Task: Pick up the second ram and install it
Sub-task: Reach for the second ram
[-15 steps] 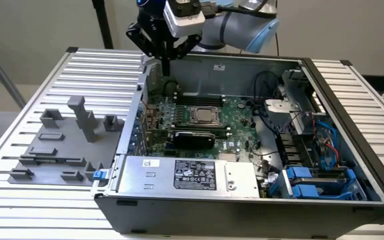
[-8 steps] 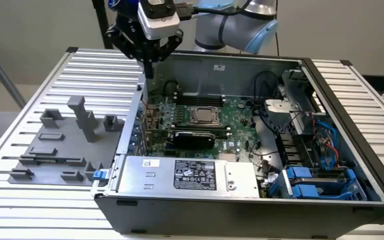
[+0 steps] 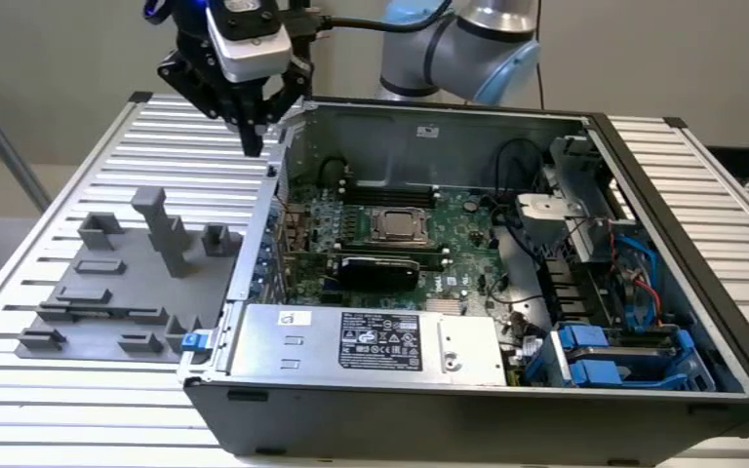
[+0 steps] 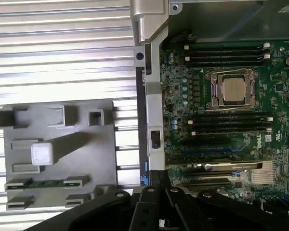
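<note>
One green stick, the second ram point(image 4: 43, 183), sits in a long slot of the grey holder point(image 4: 86, 144), between two grey end blocks, as the wrist view shows. I judge that the blocks keep it at a known place and angle so that it can be taken cleanly. The holder rests on the slatted surface point(image 3: 89, 419) at the exterior view's left, just beside the open case point(image 3: 479, 419), which keeps the trip to the board point(image 3: 466, 219) short. The end effector point(image 3: 255, 136) hangs in the upper left of the exterior view, above the surface by the case's back corner, well apart from the ram and touching nothing. It is closed, and no stick shows in it. It points straight down, which lets the wrist camera take in holder and board together. The case lies on its side with the panel off, so the dark slots point(image 4: 229, 124) beside the silver socket point(image 4: 232, 91) face up. Whether any slot is filled I cannot tell.
</note>
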